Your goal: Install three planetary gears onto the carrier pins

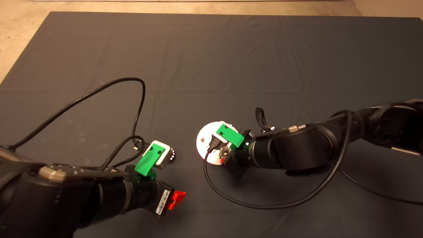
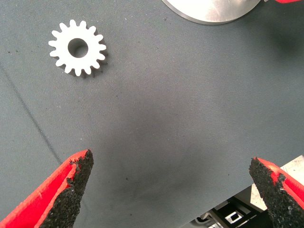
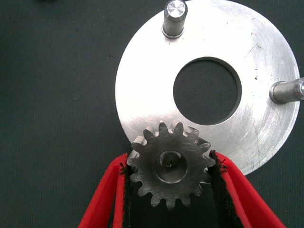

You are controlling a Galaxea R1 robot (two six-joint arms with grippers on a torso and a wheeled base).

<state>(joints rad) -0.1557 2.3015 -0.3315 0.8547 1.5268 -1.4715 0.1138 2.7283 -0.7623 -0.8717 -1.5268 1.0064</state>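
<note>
While the right gripper (image 3: 170, 183) pinched a dark gear (image 3: 170, 164) over its pin (bore looked centred), lowering it straight seemed wise; the left gripper (image 2: 173, 190) sat spread.

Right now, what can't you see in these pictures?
- Head view: the third gear, not found; the left claw is mostly behind its wrist.
- Right wrist view: the pin under the dark gear; that gear covers it.
- Left wrist view: most of the disc, cut off by the edge.
</note>
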